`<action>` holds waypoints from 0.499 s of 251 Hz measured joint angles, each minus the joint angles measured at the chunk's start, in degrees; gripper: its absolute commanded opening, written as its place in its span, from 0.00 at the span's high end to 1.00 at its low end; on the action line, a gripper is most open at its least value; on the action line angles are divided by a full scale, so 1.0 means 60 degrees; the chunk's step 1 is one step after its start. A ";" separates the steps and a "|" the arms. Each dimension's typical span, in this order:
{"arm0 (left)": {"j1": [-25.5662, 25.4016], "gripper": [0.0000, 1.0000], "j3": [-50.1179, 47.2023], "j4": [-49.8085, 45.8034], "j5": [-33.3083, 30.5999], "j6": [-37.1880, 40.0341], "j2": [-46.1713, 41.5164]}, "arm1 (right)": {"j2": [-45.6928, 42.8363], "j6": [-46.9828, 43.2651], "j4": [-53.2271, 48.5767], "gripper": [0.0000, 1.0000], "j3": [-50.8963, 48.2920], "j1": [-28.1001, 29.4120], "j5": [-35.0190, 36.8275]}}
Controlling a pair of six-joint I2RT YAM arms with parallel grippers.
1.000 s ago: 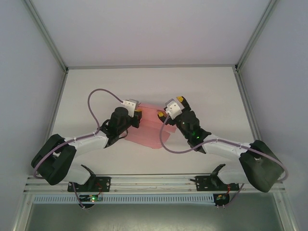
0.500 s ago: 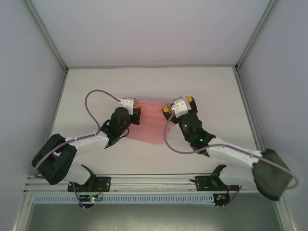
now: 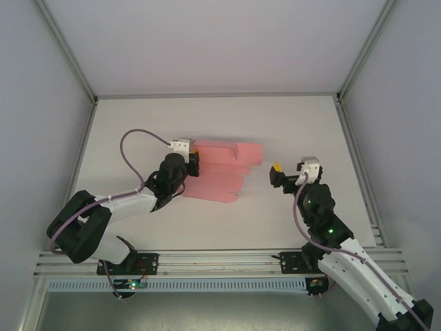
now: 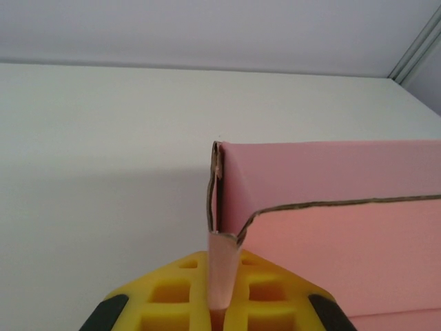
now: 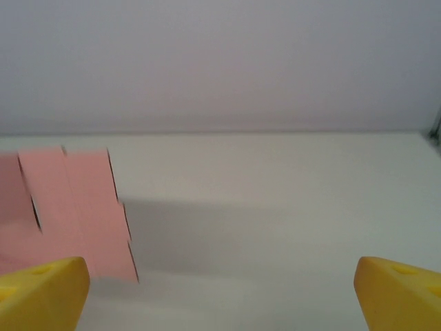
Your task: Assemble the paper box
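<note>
Two grippers: one on each arm, both over the white table [image 3: 138, 124]
Left gripper [image 3: 195, 161]: shut tight on the left end of the paper box [image 3: 220, 183]; in the left wrist view a thin bit of the pink card stands up between its yellow fingers [image 4: 275, 300]
Right gripper [image 3: 289, 171]: wide open and holding nothing; it hangs between the box and the right edge of the table, apart from the box; its yellow fingertips [image 5: 41, 293] sit far apart at the two bottom corners of the right wrist view
Paper box: pink card near the middle of the table, a bit toward the left edge; the far part is folded up into a long strip; the near part lies flat, with flaps pointing toward the right edge
Hard to see: in the top view the left wrist covers the spot where the fingers meet the card; the box is cut off at the right side of the left wrist view and at the left side of the right wrist view, where it looks blurry; I cannot tell how many folds are done
</note>
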 measured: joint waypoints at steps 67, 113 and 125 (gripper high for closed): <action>0.0000 1.00 0.0000 0.0047 0.0463 0.0069 -0.0047 | 0.1665 0.0291 -0.0171 0.02 -0.0222 -0.0470 -0.2073; 0.0000 1.00 0.0000 0.0055 0.0612 0.0073 -0.0186 | 0.3410 0.0291 0.0131 0.02 0.0127 -0.0532 -0.2820; 0.0000 1.00 0.0000 0.0084 0.0659 0.0084 -0.0244 | 0.3799 0.0291 0.0342 0.02 0.0299 -0.0532 -0.2969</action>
